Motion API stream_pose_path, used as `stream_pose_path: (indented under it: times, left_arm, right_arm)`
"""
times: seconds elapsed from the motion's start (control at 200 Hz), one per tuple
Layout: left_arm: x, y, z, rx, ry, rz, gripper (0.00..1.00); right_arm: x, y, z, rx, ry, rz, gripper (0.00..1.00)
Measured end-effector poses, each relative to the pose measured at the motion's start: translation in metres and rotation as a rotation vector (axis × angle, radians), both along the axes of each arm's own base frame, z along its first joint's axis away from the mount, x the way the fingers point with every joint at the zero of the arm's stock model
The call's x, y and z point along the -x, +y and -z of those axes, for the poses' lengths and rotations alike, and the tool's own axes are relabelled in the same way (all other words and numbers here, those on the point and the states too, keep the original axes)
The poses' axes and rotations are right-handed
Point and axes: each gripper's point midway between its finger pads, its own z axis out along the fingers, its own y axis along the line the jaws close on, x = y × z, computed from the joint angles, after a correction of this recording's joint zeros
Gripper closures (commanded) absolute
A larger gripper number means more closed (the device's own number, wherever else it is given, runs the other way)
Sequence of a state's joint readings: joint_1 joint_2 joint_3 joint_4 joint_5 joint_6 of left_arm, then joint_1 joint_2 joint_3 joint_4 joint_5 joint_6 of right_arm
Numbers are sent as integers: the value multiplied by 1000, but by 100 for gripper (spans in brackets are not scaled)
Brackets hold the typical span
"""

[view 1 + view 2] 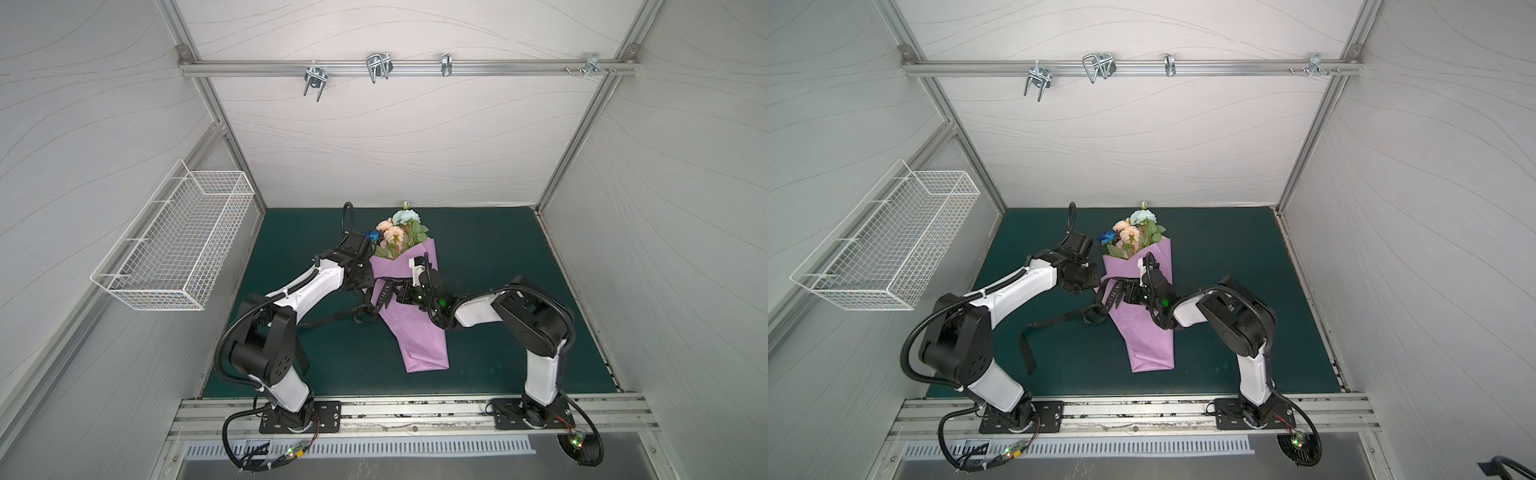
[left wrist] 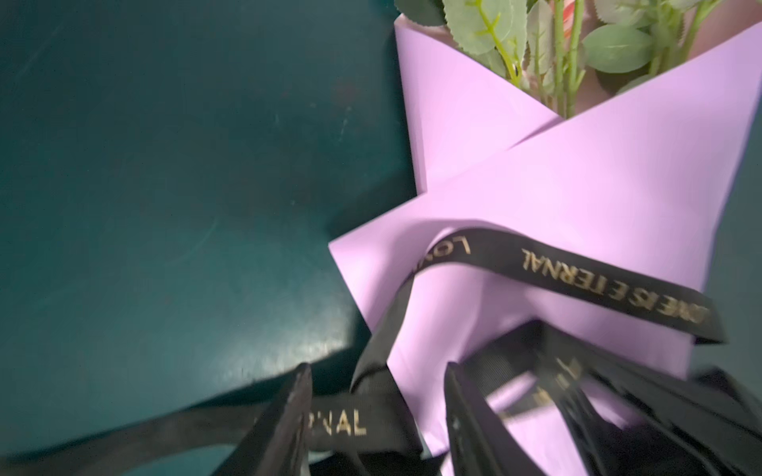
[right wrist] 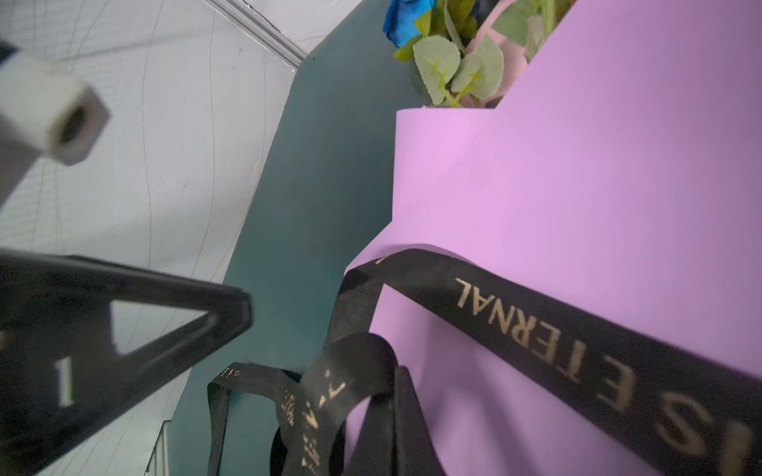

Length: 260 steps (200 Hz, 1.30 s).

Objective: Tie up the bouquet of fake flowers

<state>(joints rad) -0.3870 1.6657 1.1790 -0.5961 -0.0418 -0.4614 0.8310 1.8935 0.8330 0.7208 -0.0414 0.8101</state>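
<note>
Wrapping looks done; the knot appears unfinished. The black ribbon (image 2: 577, 272) lies slack across the lilac paper (image 1: 419, 332). The left gripper (image 2: 377, 366) has its jaws apart, with ribbon between them. The right gripper (image 1: 1130, 292) is clamped on ribbon. The bouquet of fake flowers (image 1: 395, 237) lies between both grippers.

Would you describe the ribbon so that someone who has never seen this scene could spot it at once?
In the middle of the dark green mat lies a lilac paper cone holding the bouquet of fake flowers. Across the cone's middle runs the black ribbon, one loose end trailing onto the mat. It alone is a black band with gold lettering.
</note>
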Motion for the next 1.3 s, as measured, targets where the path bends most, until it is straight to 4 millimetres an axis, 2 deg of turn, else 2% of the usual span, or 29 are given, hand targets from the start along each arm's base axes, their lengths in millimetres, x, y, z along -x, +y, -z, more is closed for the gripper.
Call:
stream_pose_path:
  times: [0.105, 0.315, 0.51, 0.585, 0.73, 0.855, 0.98, 1.225, 1.3]
  left_arm:
    - [-8, -4, 10, -24, 20, 37, 46]
    - [-18, -9, 26, -50, 62, 79, 47]
    - [-17, -17, 46, -55, 107, 114, 56]
    - [-17, -21, 52, -59, 120, 128, 64]
    - [-24, -30, 57, -55, 123, 141, 100]
    - [-23, -35, 54, -57, 115, 165, 100]
    - [-21, -43, 42, -48, 87, 182, 100]
    - [-3, -69, -30, 59, -85, 239, 100]
    - [5, -76, -41, 110, -108, 249, 100]
  right_arm:
    - [3, -2, -5, 18, -3, 0, 100]
    - [10, -7, 11, 78, 43, -4, 100]
    - [14, -10, 19, 105, 67, -6, 100]
    - [15, -11, 24, 116, 78, -5, 100]
    - [16, -12, 34, 138, 101, -6, 100]
    - [14, -10, 37, 145, 114, -3, 100]
    - [10, -6, 37, 141, 121, 2, 100]
    - [-6, -4, 45, 128, 150, 39, 100]
    - [-14, -5, 44, 116, 157, 55, 100]
